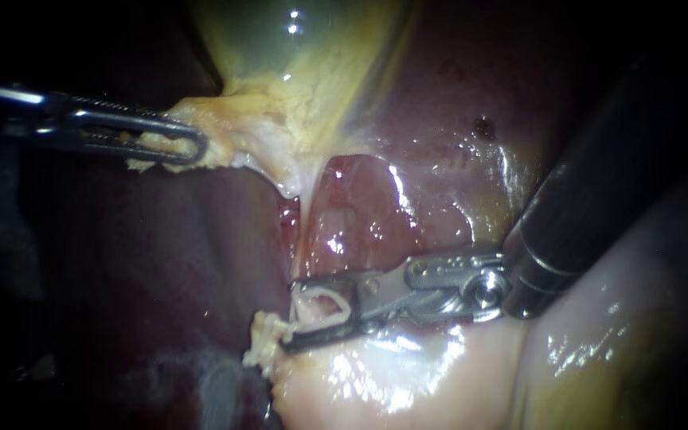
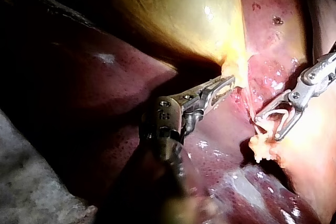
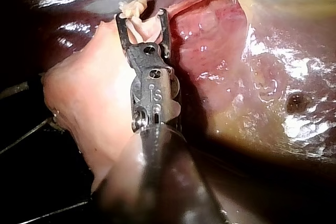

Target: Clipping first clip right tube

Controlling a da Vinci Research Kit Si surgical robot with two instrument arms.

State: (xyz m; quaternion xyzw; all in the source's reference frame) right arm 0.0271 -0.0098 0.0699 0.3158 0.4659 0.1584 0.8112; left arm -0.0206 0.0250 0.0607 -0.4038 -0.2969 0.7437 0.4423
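My right instrument (image 1: 290, 314) comes in from the right, its jaws standing apart with a white clip (image 1: 345, 301) seated between them. The clip's legs straddle a thin pale tube (image 1: 306, 306) that runs down from the gallbladder's (image 1: 296, 48) neck to a frayed end (image 1: 263, 346). The right wrist view shows the jaws of the right instrument (image 3: 142, 15) around that strand (image 3: 137, 9). My left instrument (image 1: 197, 147) is shut on yellowish tissue at the gallbladder's neck, holding it out to the left. The left wrist view shows the left instrument (image 2: 228, 82) on that tissue and the right instrument (image 2: 266, 129) ahead of it.
Dark red liver (image 1: 455, 119) lies behind and around the gallbladder. A glistening red pocket (image 1: 352, 215) opens just above the right jaws. Pale pink tissue (image 1: 408, 374) sits under the right instrument's wrist and dark shaft (image 1: 591, 183).
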